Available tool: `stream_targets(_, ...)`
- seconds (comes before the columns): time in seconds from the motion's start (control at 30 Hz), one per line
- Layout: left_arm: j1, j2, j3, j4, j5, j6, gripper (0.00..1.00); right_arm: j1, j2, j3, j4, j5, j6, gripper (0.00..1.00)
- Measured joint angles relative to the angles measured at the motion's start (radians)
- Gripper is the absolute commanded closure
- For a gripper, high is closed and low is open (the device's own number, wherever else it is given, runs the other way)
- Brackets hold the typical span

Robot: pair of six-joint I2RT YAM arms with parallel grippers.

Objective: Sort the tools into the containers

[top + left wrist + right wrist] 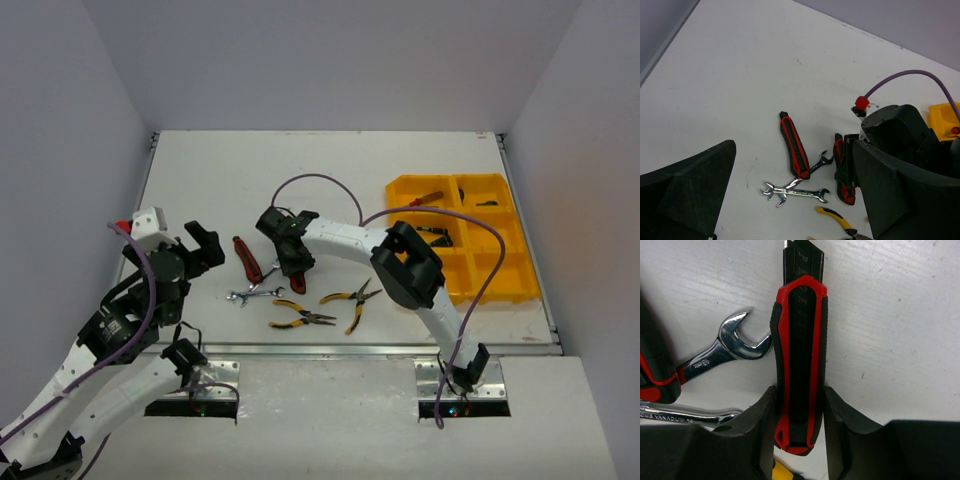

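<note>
Though unclear from above | right jaws apparently grip red-handled cutter (799, 350)

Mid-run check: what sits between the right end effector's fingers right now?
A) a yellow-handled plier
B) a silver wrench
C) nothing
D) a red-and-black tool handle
D: in the right wrist view, the right end effector is closed against both sides of the red-and-black tool handle, while the silver wrench lies beside it, outside the grip.
</note>
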Motion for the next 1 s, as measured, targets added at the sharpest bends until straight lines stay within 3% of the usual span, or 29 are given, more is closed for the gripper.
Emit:
stream_targets(0.2,0.0,0.0,-0.001,0.002,0.006,0.008,0.0,-0.017,-0.067,-0.08,0.017,0.018,-0.013,1.0)
stream_targets(0.37,0.0,-0.003,-0.001,0.006,0.017,0.013,0.0,-0.12,-0.316,-0.241,0.001,0.046,-0.035,1.0)
stream_targets(0.53,0.0,-0.019,-0.001,0.007,0.024,0.016,0.0,-0.44,-0.719,-0.371,0.024,0.078,-0.051,1.0)
stream_targets(0.63,0.0,-0.021,-0.001,0.011,0.029,0.016,0.0,-0.709,-0.841,-0.42,0.068,0.1,-0.047,1.0)
stream_targets(0.8,0.0,-0.02,-0.005,0.021,0.045,0.023,0.0,-1.054,-0.83,-0.494,0.065,0.159,-0.005,1.0)
stream_targets(1.0,0.0,-0.02,-0.014,0.028,0.072,0.039,0.0,-1.171,-0.723,-0.487,0.05,0.213,0.012,1.0)
